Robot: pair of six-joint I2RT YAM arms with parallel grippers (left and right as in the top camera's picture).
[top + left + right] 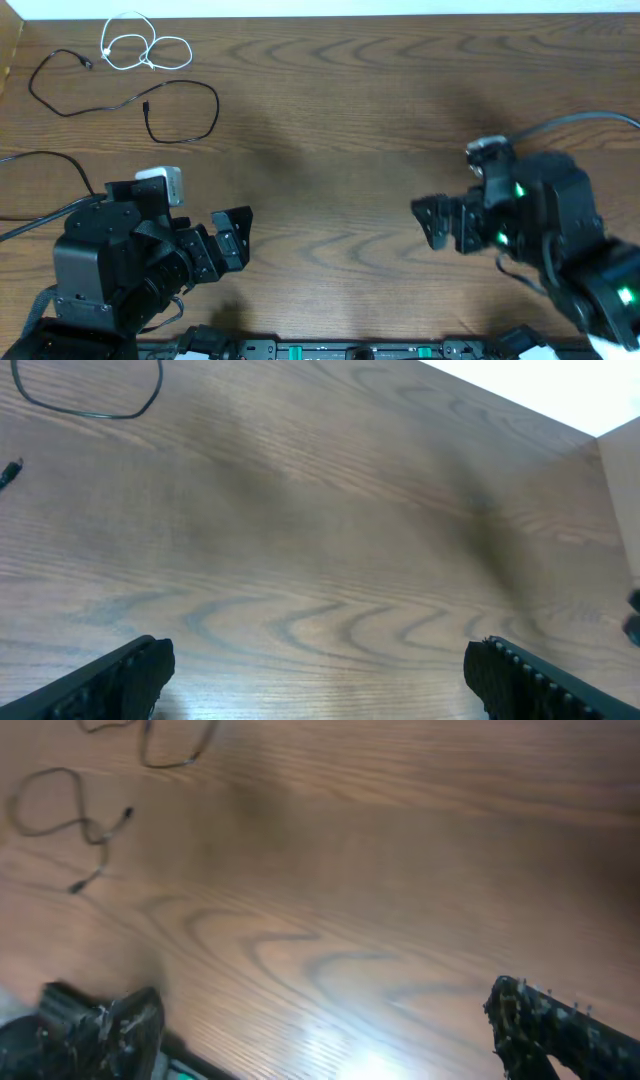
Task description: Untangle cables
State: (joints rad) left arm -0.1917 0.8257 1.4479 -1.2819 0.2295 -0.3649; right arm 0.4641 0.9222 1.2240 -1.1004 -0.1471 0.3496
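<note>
In the overhead view a short white cable point(145, 46) lies coiled at the far left. A thin black cable point(190, 88) runs beside it in open curves, apart from the white one. My left gripper point(236, 236) is open and empty over bare wood, well in front of both cables. My right gripper point(432, 221) is open and empty at the right. The left wrist view shows my open jaws point(320, 672), a black cable loop point(95, 410) and a plug end point(10, 472). The right wrist view shows my open jaws point(325, 1025) and blurred thin cables point(85, 830) far off.
A thicker black wire point(45, 160) runs from the table's left edge to the left arm's wrist. Another thick wire point(580, 120) leads to the right arm. The wooden table point(350, 110) stretches between the grippers.
</note>
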